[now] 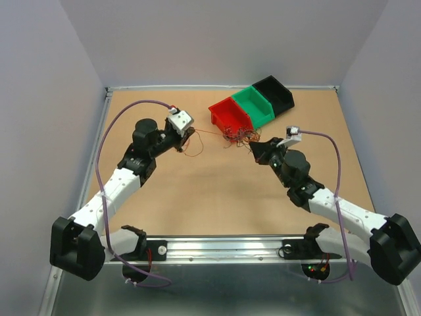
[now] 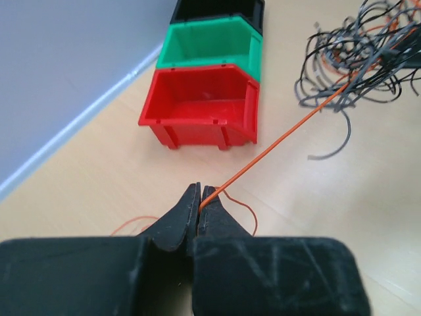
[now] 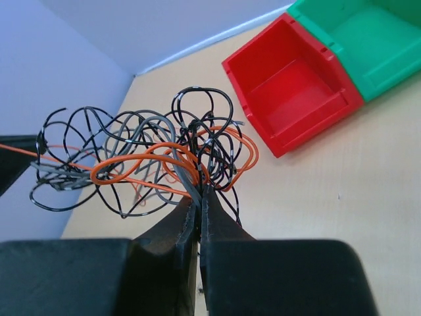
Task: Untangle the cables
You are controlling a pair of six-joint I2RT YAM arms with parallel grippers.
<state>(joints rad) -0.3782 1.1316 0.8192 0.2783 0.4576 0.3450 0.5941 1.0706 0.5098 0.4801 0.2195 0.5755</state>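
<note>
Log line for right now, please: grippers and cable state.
left gripper: shut on orange wire, taut to wire clump | right gripper: shut on wire clump | status: orange wire not yet free

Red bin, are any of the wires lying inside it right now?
No, the right wrist view shows the red bin with a bare floor, and the cables are bunched outside it at the right pincer.

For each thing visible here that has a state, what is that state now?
left gripper: shut on orange wire
right gripper: shut on cable clump
orange wire: taut, running into cable clump
cable clump: tangled
red bin: empty
green bin: empty where visible
black bin: cannot tell
</note>
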